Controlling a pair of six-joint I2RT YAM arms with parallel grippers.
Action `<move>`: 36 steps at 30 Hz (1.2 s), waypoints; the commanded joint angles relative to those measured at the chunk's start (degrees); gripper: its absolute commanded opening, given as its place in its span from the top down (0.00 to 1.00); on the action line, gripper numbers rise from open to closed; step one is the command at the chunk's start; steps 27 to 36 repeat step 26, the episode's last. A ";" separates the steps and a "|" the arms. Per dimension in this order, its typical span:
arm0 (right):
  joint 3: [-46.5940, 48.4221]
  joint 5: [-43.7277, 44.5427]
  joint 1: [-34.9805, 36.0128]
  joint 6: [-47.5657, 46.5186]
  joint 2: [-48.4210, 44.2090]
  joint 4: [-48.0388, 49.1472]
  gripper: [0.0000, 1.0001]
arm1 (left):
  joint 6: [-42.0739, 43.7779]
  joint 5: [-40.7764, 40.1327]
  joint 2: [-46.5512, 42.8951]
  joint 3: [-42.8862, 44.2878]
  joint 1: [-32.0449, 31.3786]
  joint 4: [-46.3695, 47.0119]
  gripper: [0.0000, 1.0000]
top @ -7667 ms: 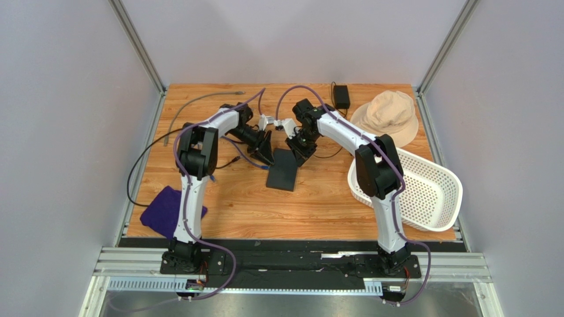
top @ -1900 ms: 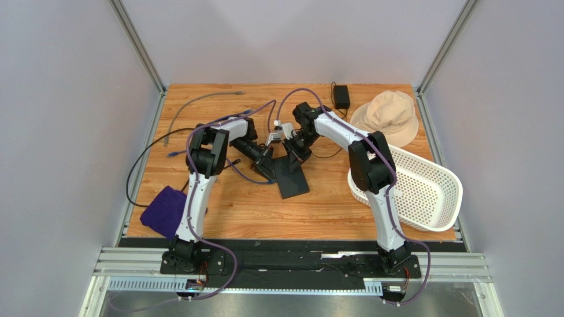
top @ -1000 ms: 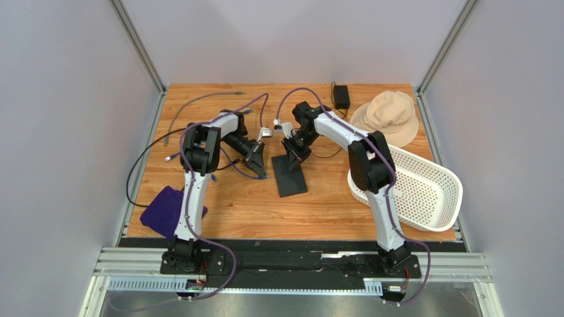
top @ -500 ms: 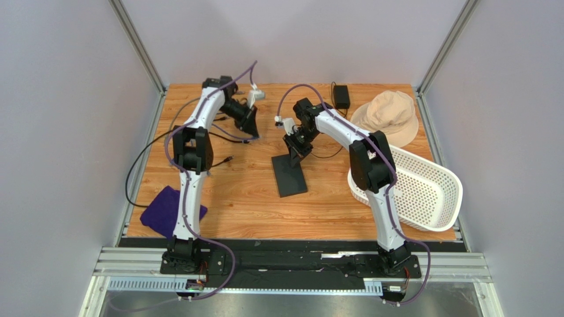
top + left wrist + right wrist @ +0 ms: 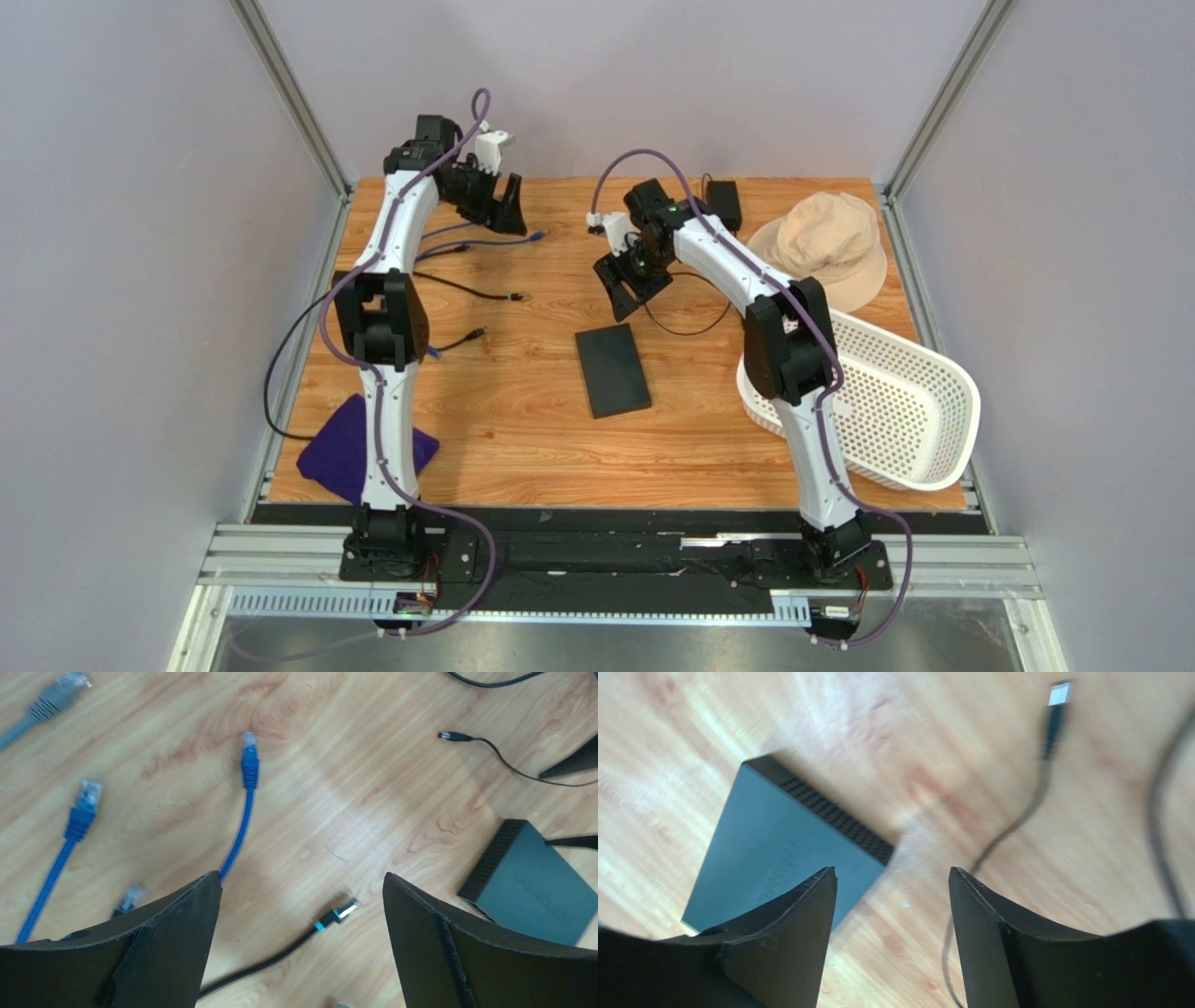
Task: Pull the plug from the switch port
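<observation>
- Switch: matte black.
- Worktop: orange-brown wood grain.
- Cable: blue.
- Cloth: purple.
- Hat: beige.
- Basket: white, dotted with holes.
- Walls: pale grey.

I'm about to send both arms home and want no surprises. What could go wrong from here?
1. Loose blue cables and a black cable lie right under the open left gripper; a low sweep might snag or drag them.
2. The open right gripper hangs above the switch corner; dropping could knock it.
3. A thin black lead runs beside that gripper and might catch.
</observation>
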 commanded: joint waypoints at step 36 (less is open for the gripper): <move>11.46 37.65 -0.55 5.99 -17.21 21.51 0.07 | -15.26 -22.84 -26.86 -4.47 -0.62 16.06 0.01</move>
